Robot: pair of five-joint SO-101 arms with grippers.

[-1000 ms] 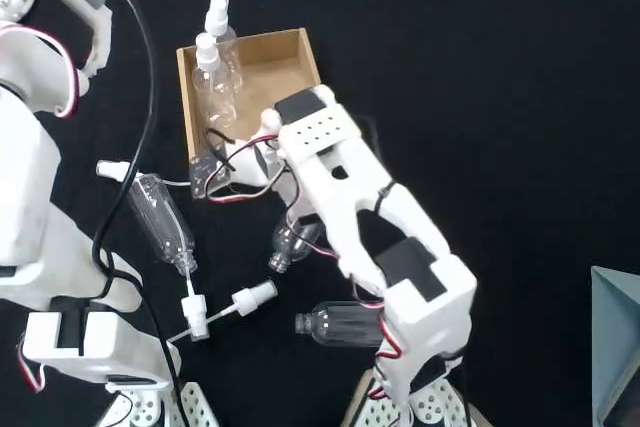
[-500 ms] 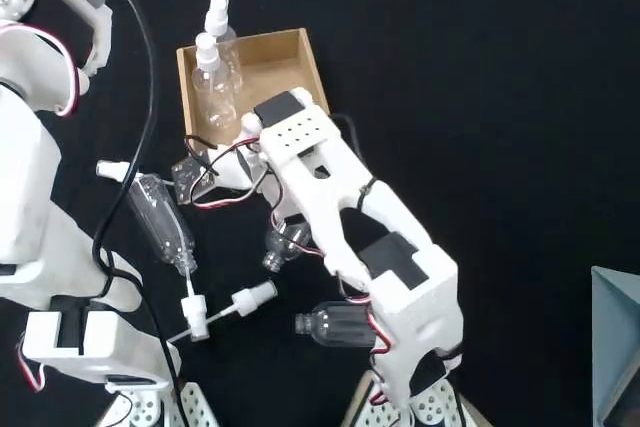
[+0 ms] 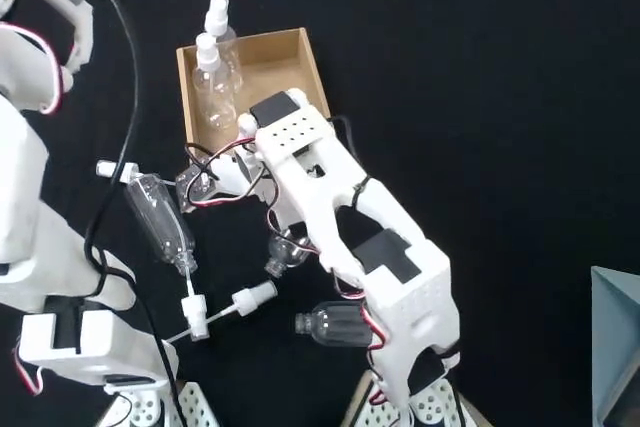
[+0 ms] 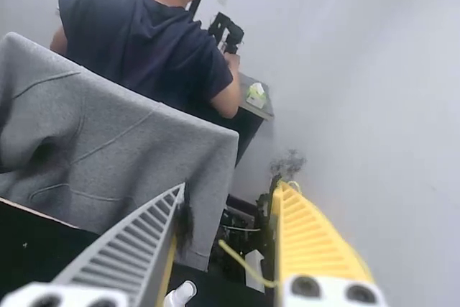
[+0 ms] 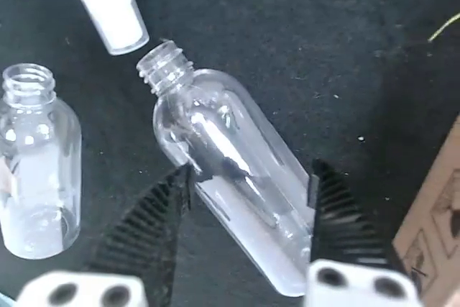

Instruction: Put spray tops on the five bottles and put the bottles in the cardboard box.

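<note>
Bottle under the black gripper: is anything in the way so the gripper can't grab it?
No, nothing is in the way. The right gripper hangs open over the bottle, straddling it. A loose spray top lies past the bottle's neck and a second bottle lies beside it, both clear of the gripper.

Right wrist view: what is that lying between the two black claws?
A clear bottle with no top lies on the black table, inside the open right gripper. The right wrist view shows this.
</note>
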